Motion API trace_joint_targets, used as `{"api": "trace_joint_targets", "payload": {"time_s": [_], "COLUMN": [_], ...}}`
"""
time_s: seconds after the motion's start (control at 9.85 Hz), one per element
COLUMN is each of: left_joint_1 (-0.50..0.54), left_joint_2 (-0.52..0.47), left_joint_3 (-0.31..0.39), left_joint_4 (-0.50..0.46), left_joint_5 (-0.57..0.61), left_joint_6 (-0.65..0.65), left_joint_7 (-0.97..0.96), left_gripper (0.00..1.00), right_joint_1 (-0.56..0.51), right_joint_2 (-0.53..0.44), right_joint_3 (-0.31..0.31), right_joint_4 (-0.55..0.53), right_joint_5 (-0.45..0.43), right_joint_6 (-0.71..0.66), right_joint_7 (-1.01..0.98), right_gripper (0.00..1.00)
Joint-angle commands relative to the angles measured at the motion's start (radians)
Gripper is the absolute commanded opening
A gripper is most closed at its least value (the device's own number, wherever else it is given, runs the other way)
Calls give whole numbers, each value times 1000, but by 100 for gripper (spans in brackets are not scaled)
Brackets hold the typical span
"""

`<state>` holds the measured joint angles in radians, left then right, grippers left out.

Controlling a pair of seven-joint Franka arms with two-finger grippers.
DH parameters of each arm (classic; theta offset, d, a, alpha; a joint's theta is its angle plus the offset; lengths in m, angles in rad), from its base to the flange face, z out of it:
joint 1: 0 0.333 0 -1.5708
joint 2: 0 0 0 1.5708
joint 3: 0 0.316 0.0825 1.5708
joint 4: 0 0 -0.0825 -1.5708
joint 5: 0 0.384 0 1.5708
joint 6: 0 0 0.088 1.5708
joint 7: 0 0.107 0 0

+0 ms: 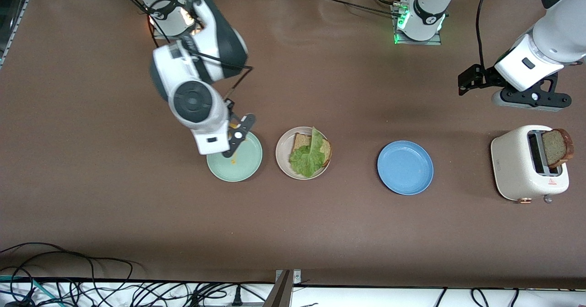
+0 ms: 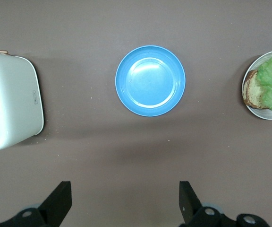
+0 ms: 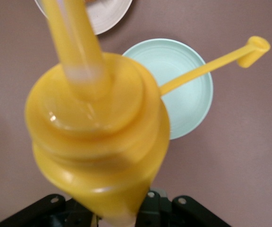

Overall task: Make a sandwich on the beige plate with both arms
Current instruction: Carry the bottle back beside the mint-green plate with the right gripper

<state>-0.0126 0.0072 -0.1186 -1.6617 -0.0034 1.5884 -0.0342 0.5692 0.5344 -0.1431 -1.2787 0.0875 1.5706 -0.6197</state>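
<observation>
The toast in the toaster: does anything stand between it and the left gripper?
Nothing visible does. The left gripper hangs open over bare table near the toaster, and the toast sticks up uncovered.

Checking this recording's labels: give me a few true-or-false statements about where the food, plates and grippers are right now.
1. The beige plate holds bread topped with a lettuce leaf. True.
2. The blue plate holds a bread slice. False: it is bare; a bread slice sticks out of the toaster.
3. The right gripper holds a yellow squeeze bottle over the mint-green plate. True.
4. The left gripper is shut on bread. False: open, holding nothing.
</observation>
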Motion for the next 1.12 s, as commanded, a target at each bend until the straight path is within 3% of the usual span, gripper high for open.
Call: {"api": "trace_joint_targets", "payload": {"time_s": [0.0, 0.1, 0.3, 0.71, 1.01], "left_joint_1": [-4, -4, -4, -4, -3], "left_joint_2": [-7, -7, -7, -7, -7], "left_joint_3": [4, 4, 4, 5, 5], "left_joint_4": [0, 0, 0, 0, 0], "left_joint_5": [-15, -15, -15, -15, -15], "left_joint_6": [-8, -8, -8, -8, -8], "left_joint_7": [-12, -12, -12, -12, -12], "left_gripper": [100, 100, 100, 100, 100], "right_joint_1": [-179, -243, -334, -515, -615], "right_joint_2": [-207, -235, -264, -232, -174], "right_joint_3": [136, 172, 184, 186, 184], "right_joint_4": [-293, -326, -364, -471, -525], "right_joint_5": [18, 18, 41, 269, 459], "right_joint_6": [176, 195, 219, 366, 390], "right_joint_7": [-141, -202, -344, -766, -1114], "right_gripper": [0, 0, 0, 0, 0]}}
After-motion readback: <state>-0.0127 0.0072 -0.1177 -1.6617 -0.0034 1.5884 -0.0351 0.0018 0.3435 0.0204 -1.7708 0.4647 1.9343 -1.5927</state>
